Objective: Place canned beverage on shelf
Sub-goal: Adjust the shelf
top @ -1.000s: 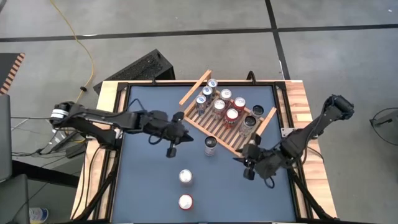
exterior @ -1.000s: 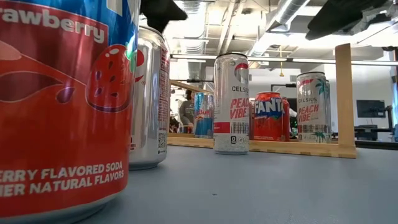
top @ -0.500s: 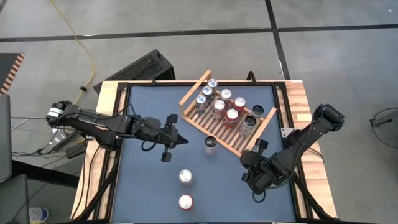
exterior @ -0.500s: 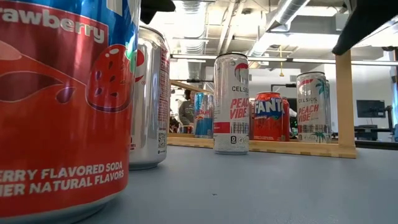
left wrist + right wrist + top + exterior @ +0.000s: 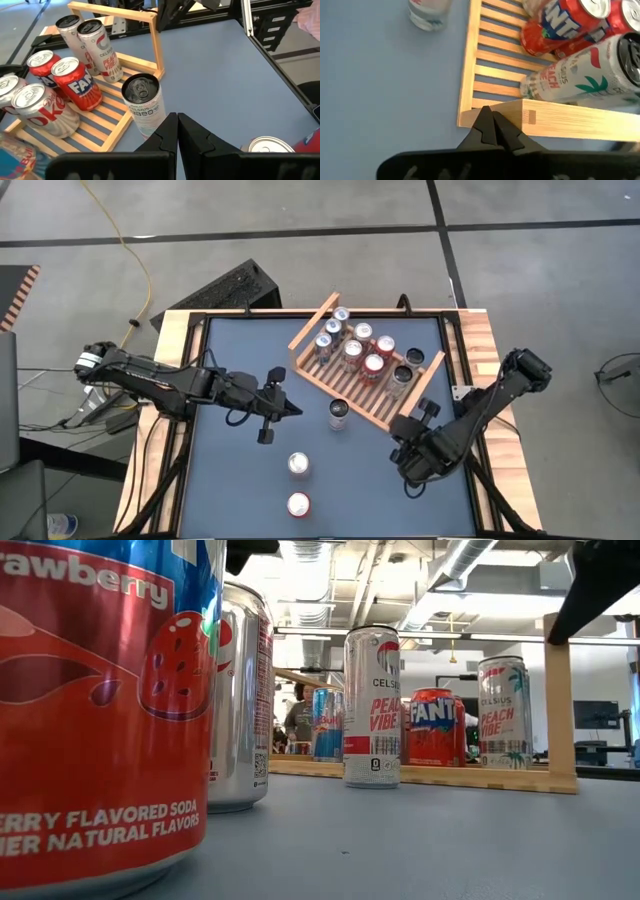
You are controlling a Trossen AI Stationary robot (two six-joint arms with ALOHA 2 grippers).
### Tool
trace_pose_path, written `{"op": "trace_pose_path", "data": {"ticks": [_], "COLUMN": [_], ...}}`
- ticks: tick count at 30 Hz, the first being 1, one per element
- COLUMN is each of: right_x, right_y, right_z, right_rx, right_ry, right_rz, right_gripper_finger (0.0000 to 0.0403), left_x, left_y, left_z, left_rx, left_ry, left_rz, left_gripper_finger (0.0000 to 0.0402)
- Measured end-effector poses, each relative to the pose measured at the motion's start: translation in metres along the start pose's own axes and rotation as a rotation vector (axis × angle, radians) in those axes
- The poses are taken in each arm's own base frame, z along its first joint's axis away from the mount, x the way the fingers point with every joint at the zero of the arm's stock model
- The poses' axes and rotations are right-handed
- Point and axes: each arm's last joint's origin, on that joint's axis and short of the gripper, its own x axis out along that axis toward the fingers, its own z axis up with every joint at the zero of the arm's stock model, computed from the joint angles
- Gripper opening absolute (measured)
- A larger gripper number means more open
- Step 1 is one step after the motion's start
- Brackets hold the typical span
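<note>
Now between picks: both tools pinched together, empty. Left tool (image 5: pixel 266 420) hovers near the can (image 5: pixel 338 415) standing on the surface just beside the shelf (image 5: pixel 312 317); next, stay shut and still. Right tool (image 5: pixel 408 470) pushes the shelf's near corner.

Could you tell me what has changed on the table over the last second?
The right gripper came down and turned, to the shelf's near corner, and its jaws closed, on nothing. The left gripper pulled back a little toward its own side, jaws shut throughout. The cans in the shelf, the can just outside it and the two loose cans kept their places.
</note>
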Motion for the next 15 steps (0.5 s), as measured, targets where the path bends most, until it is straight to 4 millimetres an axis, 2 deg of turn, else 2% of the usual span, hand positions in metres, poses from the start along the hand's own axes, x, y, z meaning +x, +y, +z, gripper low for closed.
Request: {"op": "trace_pose_path", "data": {"ticks": [15], "right_x": [0.007], "right_y": [-0.013], "right_z": [0.005], "right_rx": [0.001], "right_ry": [0.065], "right_rz": [-0.089], "right_gripper_finger": [0.0], "left_x": [0.0], "left_y": [0.0], "left_z": [-0.002], "left_rx": [0.002], "left_ry": [0.019], "left_rz": [-0.001], "left_gripper_finger": [0.0]}}
